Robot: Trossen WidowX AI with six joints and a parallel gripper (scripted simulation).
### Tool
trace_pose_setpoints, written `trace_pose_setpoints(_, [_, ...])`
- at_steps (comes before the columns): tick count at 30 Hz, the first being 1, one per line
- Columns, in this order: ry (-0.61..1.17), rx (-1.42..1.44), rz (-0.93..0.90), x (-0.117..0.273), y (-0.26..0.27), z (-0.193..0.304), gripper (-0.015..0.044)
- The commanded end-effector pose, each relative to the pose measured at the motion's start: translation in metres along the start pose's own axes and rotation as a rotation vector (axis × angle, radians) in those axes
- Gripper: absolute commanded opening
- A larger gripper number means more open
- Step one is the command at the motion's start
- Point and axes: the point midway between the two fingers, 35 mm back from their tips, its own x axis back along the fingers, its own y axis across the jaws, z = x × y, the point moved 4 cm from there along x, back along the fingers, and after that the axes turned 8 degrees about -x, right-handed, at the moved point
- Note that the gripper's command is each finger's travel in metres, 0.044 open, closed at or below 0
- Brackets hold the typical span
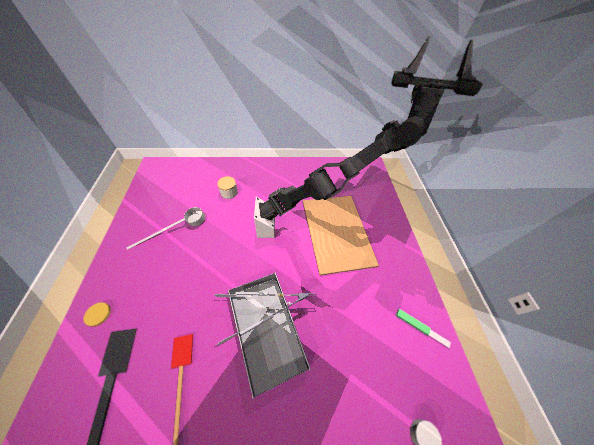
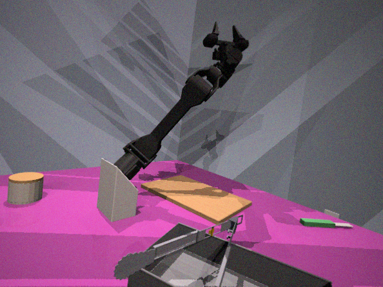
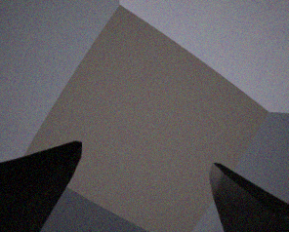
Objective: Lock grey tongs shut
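Observation:
The grey tongs [image 1: 250, 295] [image 2: 175, 242] lie spread open across the roasting tin [image 1: 280, 356] [image 2: 274, 264]. Their hinge end sticks out past the tin's rim on the side toward the wooden board, and a small yellow part shows near the hinge. The wooden board [image 1: 335, 254] [image 2: 213, 207] lies flat beyond the tin with nothing on it but shadows. My gripper [image 1: 449, 39] [image 2: 225, 24] [image 3: 146, 159] is open and empty, high above the table and far from the tongs, its fingers pointing upward. The wrist view shows only wall between the fingertips.
A pale wedge-shaped block [image 1: 265, 228] [image 2: 124, 199] stands beside the arm's base, near a jar [image 1: 228, 188] [image 2: 26, 189]. A green-handled tool [image 1: 414, 321] [image 2: 317, 222] lies right of the tin. A ladle [image 1: 194, 217], black spatula [image 1: 119, 351] and red spatula [image 1: 182, 351] lie left.

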Motion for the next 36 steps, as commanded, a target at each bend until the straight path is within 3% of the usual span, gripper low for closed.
trace_pose_setpoints(1, [0.0,0.0,0.0,0.0,0.0,0.0,0.0426])
trace_pose_setpoints(10, [-0.184,-0.047,-0.061,0.01,0.013,-0.047,0.044])
trace_pose_setpoints(20, [-0.561,-0.154,-0.262,0.067,0.054,-0.132,0.044])
trace_pose_setpoints(26, [-0.771,-0.201,-0.465,0.126,0.089,-0.165,0.044])
trace_pose_setpoints(36, [-0.995,-0.232,-0.826,0.231,0.137,-0.173,0.044])
